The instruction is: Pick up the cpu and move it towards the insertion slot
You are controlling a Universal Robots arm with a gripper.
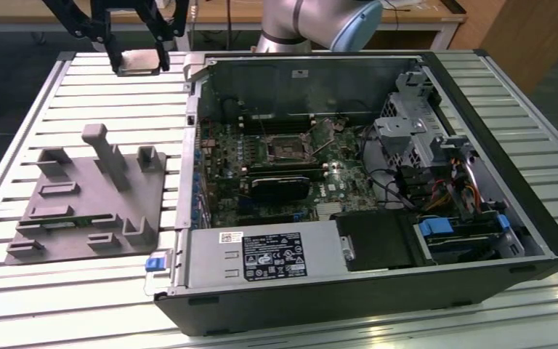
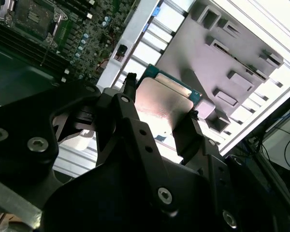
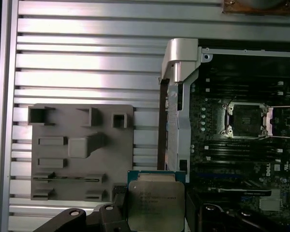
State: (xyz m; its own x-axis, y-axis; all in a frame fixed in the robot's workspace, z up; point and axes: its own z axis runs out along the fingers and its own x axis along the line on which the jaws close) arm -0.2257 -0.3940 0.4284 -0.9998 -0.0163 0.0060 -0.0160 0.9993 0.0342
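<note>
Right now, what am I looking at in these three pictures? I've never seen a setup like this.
A robot arm is working over an opened computer case lying on a slatted metal table. The exterior view is from a camera off the arm; both wrist views come from cameras riding on the arm. The black claw is its gripper, and it holds the cpu, a small square chip with a shiny metal top, above the table beside the case. Inside the case sits the insertion slot, a metal-framed square socket. The grey fixture on the table is a moulded parts holder.

A robotics lab: slatted aluminium workbench (image 1: 85, 80), opened computer case (image 1: 376, 203), grey fixture (image 1: 90, 200).
</note>
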